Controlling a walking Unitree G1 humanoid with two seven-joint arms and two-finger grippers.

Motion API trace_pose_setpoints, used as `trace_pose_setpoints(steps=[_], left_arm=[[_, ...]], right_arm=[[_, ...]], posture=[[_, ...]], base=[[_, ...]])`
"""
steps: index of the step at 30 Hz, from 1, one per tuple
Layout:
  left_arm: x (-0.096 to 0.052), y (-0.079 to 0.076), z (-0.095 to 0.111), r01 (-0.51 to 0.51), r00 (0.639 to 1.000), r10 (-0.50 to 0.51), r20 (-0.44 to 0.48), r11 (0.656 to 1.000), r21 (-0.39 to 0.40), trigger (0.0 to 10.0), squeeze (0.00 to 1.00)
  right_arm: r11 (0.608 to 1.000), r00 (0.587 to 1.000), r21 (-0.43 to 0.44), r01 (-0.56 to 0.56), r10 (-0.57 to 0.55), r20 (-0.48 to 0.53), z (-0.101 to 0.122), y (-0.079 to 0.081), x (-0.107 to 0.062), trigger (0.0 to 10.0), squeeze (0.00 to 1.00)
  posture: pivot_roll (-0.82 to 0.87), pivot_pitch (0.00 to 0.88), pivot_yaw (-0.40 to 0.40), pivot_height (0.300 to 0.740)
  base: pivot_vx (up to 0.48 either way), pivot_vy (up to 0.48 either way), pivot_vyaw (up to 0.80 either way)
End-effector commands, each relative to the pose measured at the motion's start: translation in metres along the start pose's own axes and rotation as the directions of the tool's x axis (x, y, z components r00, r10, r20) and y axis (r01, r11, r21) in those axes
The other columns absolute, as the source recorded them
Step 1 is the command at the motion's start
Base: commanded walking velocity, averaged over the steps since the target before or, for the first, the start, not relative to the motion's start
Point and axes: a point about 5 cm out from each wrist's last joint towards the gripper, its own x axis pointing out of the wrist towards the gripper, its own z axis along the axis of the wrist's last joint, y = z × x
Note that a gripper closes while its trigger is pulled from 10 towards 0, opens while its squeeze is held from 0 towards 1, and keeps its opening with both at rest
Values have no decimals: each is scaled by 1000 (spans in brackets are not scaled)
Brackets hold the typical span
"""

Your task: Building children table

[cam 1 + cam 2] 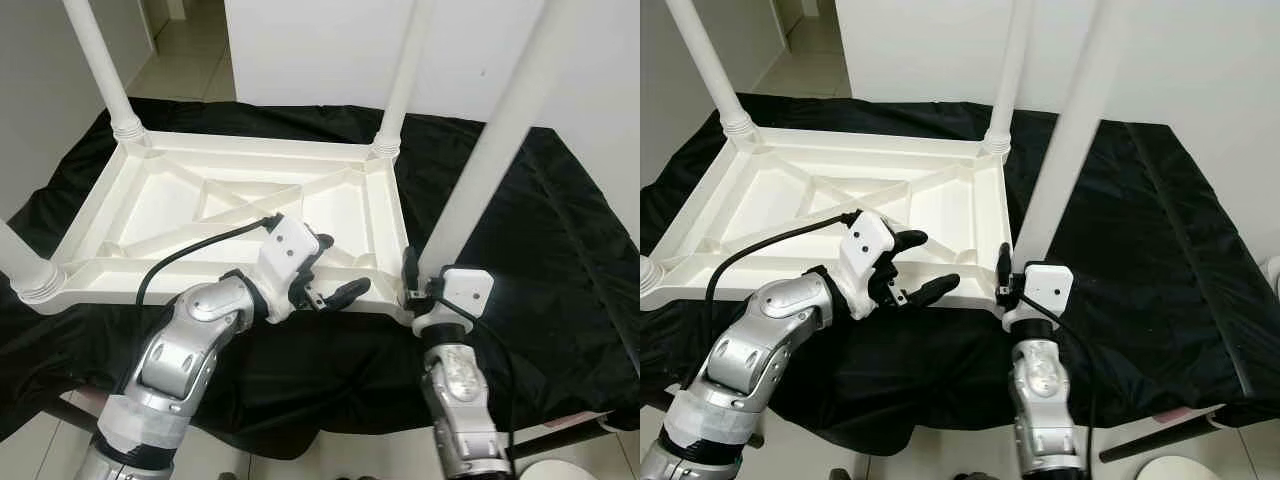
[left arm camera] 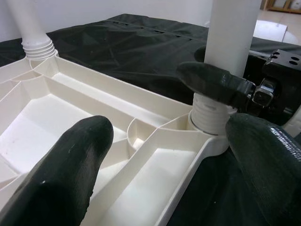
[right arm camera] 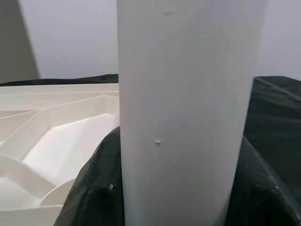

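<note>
Both arms are silver metal with rounded, jointed casings that catch the light. The left arm (image 1: 185, 345) is wrapped near its lower end with pale grey tape above a black band. A black cable (image 1: 190, 248) loops from it up to a white box-shaped block with small dark screw holes at the wrist. The left pincer (image 1: 335, 270) has two long, thick black fingers (image 2: 70, 174) with a matte, slightly speckled skin. The right arm (image 1: 462, 400) carries a similar white wrist block (image 1: 467, 288) and a thin black cable.
</note>
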Motion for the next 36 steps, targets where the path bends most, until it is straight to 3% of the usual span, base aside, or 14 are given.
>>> trace_pose_setpoints(steps=[1, 12, 16, 20, 28, 36], left_arm=[[0, -2, 1, -20, 1000, 20, 4, 1000, 4, 10000, 0], [-1, -2, 0, -25, 1000, 25, 1, 1000, 8, 10000, 0], [-1, -2, 0, -24, 1000, 24, 2, 1000, 8, 10000, 0], [0, -2, 0, -18, 1000, 18, 2, 1000, 12, 10000, 0], [1, -3, 0, -8, 1000, 8, 3, 1000, 13, 10000, 0], [2, -4, 1, -3, 1000, 3, 9, 1000, 8, 10000, 0]], right_arm=[[995, 985, -28, 98, -101, -142, -26, -11, -13, 10000, 0], [997, 995, 59, 54, -49, -84, -17, -9, -19, 10000, 0], [998, 997, 54, 24, -20, -70, -17, -9, -24, 10000, 0], [999, 998, -12, -35, 34, -60, -24, -17, -37, 10000, 0], [999, 995, -21, -50, 48, -88, -25, -16, -32, 10000, 0], [985, 983, 29, -172, 174, -55, -16, -2, -29, 10000, 0]], posture=[[-1, 91, -16, 740], [4, 79, -20, 740], [3, 73, -17, 740], [-3, 71, -12, 740], [-6, 68, -7, 740], [-11, 63, -13, 740]], base=[[0, 0, 0], [0, 0, 0], [0, 0, 0], [0, 0, 0], [0, 0, 0], [0, 0, 0]])
